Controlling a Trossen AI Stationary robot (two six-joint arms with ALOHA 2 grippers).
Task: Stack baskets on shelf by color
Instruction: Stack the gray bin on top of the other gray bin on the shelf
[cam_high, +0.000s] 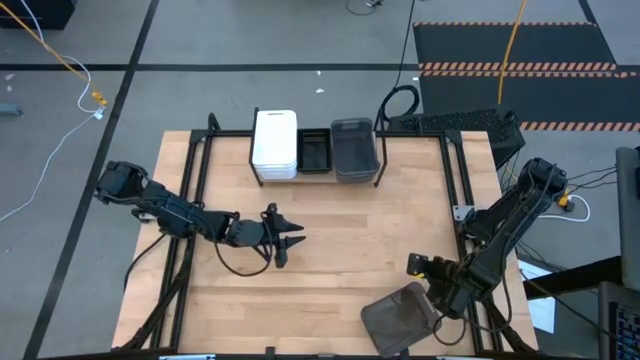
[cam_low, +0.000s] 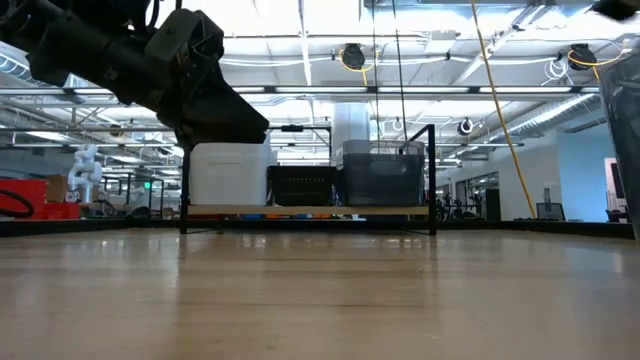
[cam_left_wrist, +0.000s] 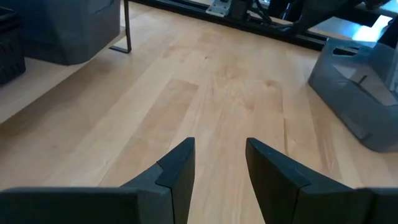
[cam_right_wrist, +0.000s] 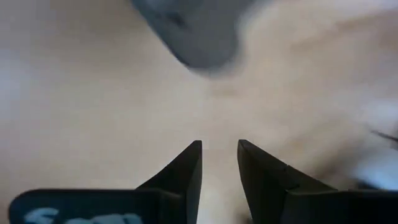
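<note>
- I see the shelf (cam_high: 400, 140) at the far edge of the surface (cam_high: 330, 240), carrying white baskets (cam_high: 274, 143), black baskets (cam_high: 314, 151) and grey baskets (cam_high: 352, 150) side by side.
- One grey basket (cam_high: 400, 318) lies tilted at the near edge, just beside my right hand (cam_high: 418, 266).
- My right hand's fingers are apart, gripping nothing.
- My left hand (cam_high: 288, 238) hovers mid-surface, well short of the shelf, fingers (cam_left_wrist: 180, 168) apart and empty.
</note>
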